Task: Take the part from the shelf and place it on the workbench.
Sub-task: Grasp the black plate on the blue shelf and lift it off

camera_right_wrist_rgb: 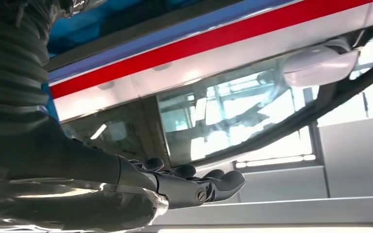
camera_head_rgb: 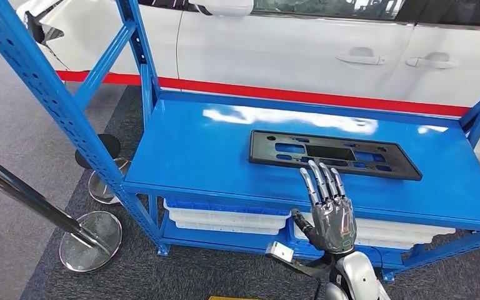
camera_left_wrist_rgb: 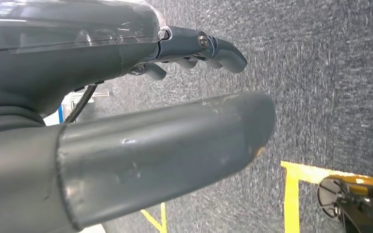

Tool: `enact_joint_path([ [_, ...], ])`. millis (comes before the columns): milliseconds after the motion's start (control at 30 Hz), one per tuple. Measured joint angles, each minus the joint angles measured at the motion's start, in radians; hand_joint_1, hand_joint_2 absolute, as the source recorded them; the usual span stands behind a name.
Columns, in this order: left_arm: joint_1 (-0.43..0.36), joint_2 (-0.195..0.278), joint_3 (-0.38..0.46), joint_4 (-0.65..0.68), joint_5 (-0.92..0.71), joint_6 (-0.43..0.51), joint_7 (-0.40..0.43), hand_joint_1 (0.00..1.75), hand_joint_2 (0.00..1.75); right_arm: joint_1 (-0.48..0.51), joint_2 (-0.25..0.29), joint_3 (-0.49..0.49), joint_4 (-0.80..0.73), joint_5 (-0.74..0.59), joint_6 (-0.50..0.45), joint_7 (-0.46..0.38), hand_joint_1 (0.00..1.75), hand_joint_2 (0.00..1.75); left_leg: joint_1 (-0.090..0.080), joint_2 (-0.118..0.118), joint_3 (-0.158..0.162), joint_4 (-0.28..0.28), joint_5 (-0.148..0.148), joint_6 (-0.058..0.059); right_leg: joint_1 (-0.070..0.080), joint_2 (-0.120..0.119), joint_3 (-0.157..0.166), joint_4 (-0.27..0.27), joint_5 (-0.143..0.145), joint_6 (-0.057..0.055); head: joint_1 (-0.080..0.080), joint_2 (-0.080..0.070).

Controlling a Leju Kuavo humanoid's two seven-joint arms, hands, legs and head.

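Head view: white car (camera_head_rgb: 300,50) behind the blue shelf (camera_head_rgb: 187,150); black part (camera_head_rgb: 334,155) lies flat on the top deck; right hand (camera_head_rgb: 330,209) reaches up, fingers (camera_head_rgb: 320,178) straight, slightly apart, tips at the part's near edge; left hand (camera_left_wrist_rgb: 126,121) empty, fingers loosely curled above carpet.

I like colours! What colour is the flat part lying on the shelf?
Black part, on the blue shelf; head view shows it best.

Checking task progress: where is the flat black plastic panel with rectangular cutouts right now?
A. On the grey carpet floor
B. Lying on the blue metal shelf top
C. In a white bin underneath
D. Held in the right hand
B: the flat black plastic panel lies flat on the blue metal shelf top, with the right hand open just in front of it, holding nothing.
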Motion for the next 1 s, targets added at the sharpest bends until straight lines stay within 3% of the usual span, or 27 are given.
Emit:
enact_joint_path([
  [133,0.000,0.000,0.006,0.000,-0.002,-0.001,0.000,0.00,0.00,0.002,-0.012,0.038,-0.014,0.001,0.000,0.013,0.00,1.75,-0.002,0.000,-0.001,0.000,0.000,0.003,-0.001,0.000,0.002,-0.005,0.004,0.007,0.000,0.000],
  [200,0.000,0.000,0.006,0.000,-0.005,-0.002,0.000,0.00,0.00,-0.003,-0.015,0.055,-0.013,0.000,0.000,0.015,0.00,1.75,-0.002,0.000,-0.002,0.001,0.000,0.004,-0.001,0.000,0.002,-0.007,0.005,0.016,0.000,0.000],
  [367,-0.002,0.000,0.006,0.000,-0.011,-0.002,0.000,0.00,0.00,-0.024,-0.019,0.087,-0.005,0.000,0.000,0.021,0.00,1.75,-0.002,0.000,-0.003,0.001,0.000,0.004,-0.005,0.000,0.004,-0.014,0.005,0.064,0.000,0.000],
  [433,-0.002,0.000,0.006,0.000,-0.011,-0.003,0.000,0.00,0.00,-0.029,-0.020,0.094,-0.003,0.000,0.000,0.022,0.00,1.75,-0.002,0.000,-0.003,0.001,0.000,0.004,-0.005,0.000,0.004,-0.015,0.004,0.073,0.000,0.000],
  [600,-0.002,0.000,0.006,0.000,-0.017,-0.003,0.000,0.00,0.00,-0.054,-0.023,0.114,0.011,-0.001,0.000,0.031,0.00,1.75,-0.001,0.001,-0.003,0.001,0.000,0.004,-0.005,0.000,0.004,-0.013,0.003,0.081,0.000,0.000],
  [1000,-0.006,0.000,-0.011,0.000,-0.056,-0.017,0.000,0.00,0.00,-0.254,-0.018,0.180,0.214,0.003,0.017,0.109,0.00,1.75,0.000,0.002,-0.002,0.001,0.002,0.001,-0.004,0.000,0.002,-0.009,0.004,0.082,0.000,0.000],
])
